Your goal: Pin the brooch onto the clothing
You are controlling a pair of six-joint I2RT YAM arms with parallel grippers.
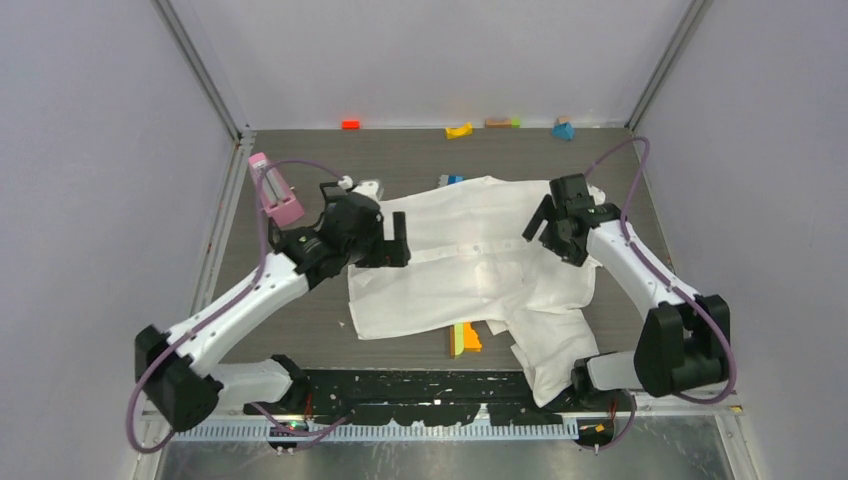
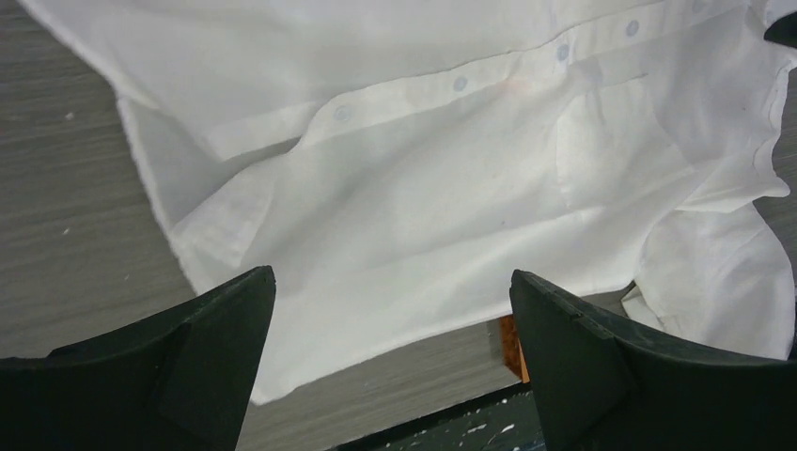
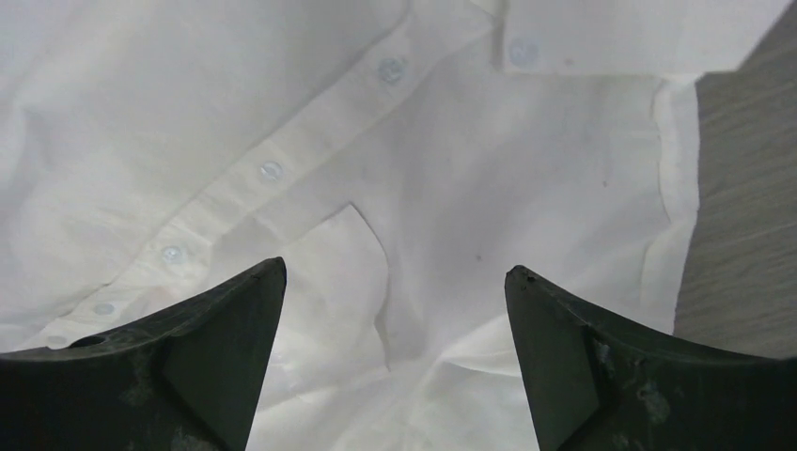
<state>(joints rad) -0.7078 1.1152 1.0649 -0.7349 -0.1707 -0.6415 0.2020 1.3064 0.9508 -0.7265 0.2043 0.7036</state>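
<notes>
Jaws on both arms spread wide, nothing in them, I see both hanging over the white shirt [image 1: 470,270] on the desk [image 1: 420,160].

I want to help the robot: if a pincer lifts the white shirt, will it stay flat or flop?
Probably flop: the shirt lies wrinkled, with one end crumpled in folds. The fabric looks thin, so it is likely light. Pushed, it would probably bunch up rather than slide whole.

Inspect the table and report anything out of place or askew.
The shirt lies rumpled and skewed, its near corner spilling off the table; an orange block pokes out from under its hem. No brooch shows in any view; left gripper and right gripper are open and empty.
</notes>
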